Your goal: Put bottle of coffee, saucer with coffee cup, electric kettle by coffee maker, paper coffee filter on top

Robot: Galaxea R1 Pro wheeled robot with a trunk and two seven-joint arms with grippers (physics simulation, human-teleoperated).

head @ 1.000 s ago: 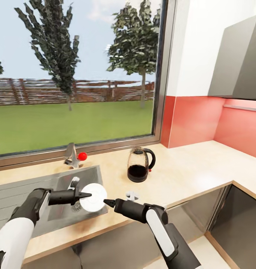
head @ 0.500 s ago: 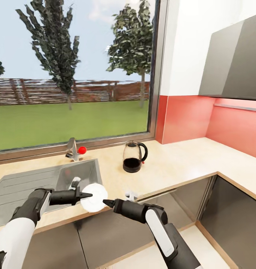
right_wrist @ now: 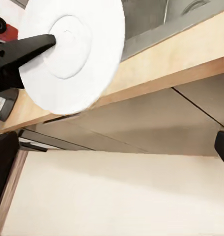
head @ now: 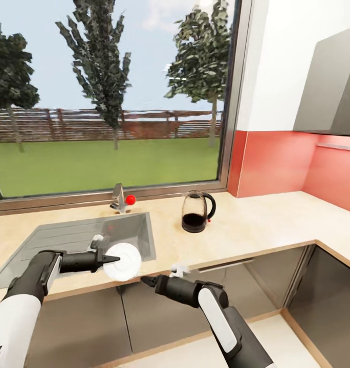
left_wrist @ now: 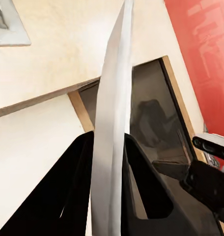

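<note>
Right now the left gripper [head: 109,259] pinches the saucer [head: 123,261] on edge, near the counter [head: 257,230] front, w/ kettle [head: 197,212] far right. Right gripper [head: 146,280]: jaws open, empty. Risk: thin rim grip slips, saucer drops to the floor.

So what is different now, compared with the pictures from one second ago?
Mostly the view has shifted: the camera has pulled back from the counter and turned, so more cabinet fronts show below. The left gripper still holds the white saucer on edge between its jaws, and the right gripper keeps pointing at it, carrying nothing. The electric kettle stays on the counter beside the sink.
</note>
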